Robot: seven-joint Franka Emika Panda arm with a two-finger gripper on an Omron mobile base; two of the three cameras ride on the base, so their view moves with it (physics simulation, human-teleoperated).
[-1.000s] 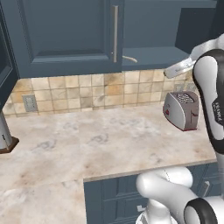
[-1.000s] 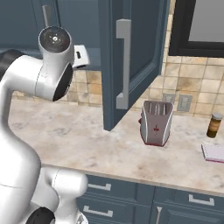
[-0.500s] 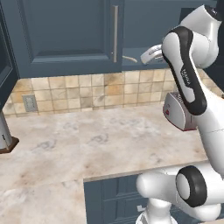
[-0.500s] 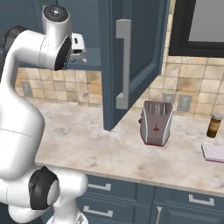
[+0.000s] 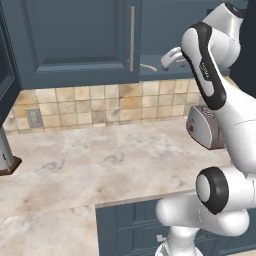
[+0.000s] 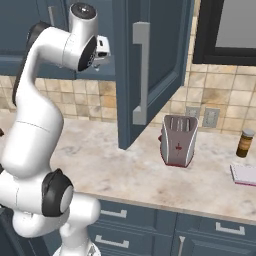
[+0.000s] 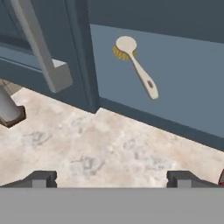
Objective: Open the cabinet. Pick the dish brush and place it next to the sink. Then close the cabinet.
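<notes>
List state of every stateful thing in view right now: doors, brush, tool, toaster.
cabinet right door: swung open
cabinet left door: closed
dish brush: lying flat on the cabinet shelf, not held
tool: open, empty, short of the brush
toaster: upright on the counter, slots empty

Both base views looked forward and down from behind the arm, sharing the toaster (image 5: 204, 127); the hand view faced the cabinet (image 7: 175, 78) closely.

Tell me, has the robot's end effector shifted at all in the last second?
Yes. The end effector has swung left, from above the silver toaster toward the dish brush on the cabinet shelf.
</notes>
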